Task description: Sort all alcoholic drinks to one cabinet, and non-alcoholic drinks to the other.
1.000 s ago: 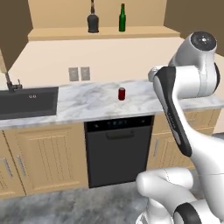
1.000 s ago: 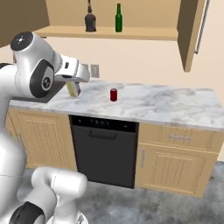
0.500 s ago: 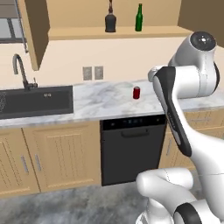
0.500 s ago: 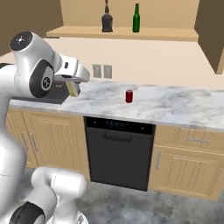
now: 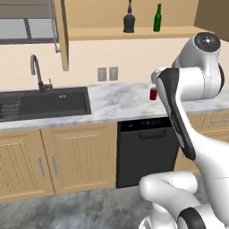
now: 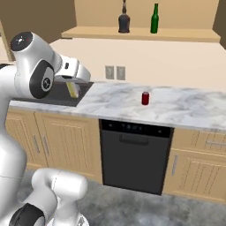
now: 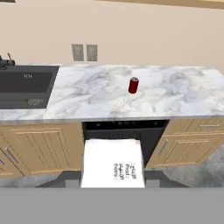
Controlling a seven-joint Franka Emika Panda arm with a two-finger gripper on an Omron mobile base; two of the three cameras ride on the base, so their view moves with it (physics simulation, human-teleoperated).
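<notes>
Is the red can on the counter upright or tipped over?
Upright: the red can stands on its base on the marble counter, silver top up, in both base views and the hand view.

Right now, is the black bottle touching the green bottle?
Apart. The right base view shows bare cabinet wall between the black bottle and the green bottle.

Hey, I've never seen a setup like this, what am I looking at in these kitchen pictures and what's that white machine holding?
It is a white robot arm on a driving base, in a computer-rendered kitchen. Two pictures come from cameras on the base, behind the arm's left and right. The third looks out from its hand. On the marble counter stands a red can, beside a dark sink. Up in the open wall cabinet stand a black bottle and a green bottle. The gripper is shut on a small white carton.
</notes>
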